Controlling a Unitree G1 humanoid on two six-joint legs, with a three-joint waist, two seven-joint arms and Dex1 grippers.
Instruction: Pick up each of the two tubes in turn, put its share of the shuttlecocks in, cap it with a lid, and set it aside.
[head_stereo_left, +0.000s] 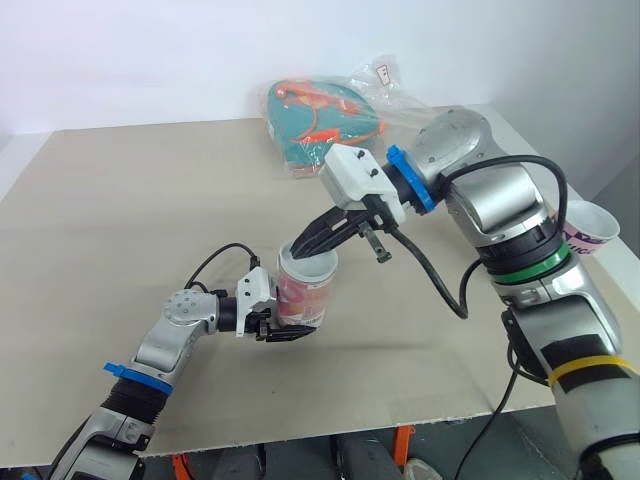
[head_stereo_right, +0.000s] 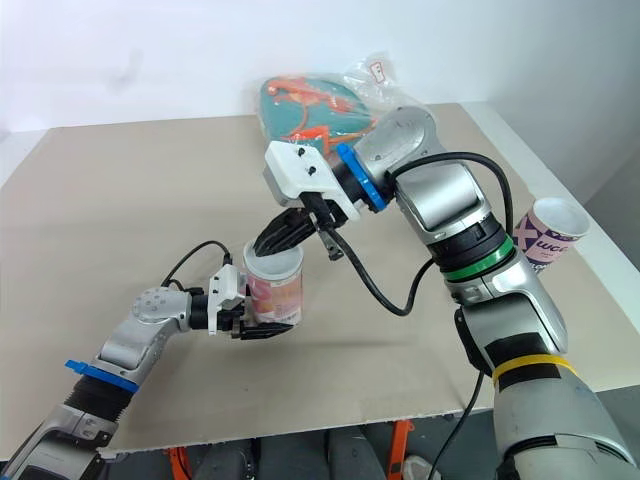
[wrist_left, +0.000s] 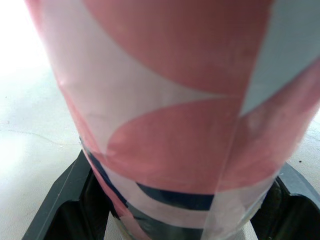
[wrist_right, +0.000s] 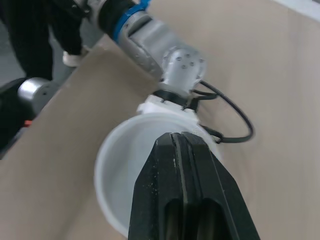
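left gripper clasps glossy cylindrical tube; right gripper pinched at rim

Soft, even light falls from above, bright enough to wash the wall nearly white. The table carries only faint shadows, darkest at the foot of the tube. Glare streaks the plastic bag, and highlights sit on the silver shell of the right arm. In the left wrist view the table beside the tube burns out to white

right hand: fingers pressed together | over open tube mouth
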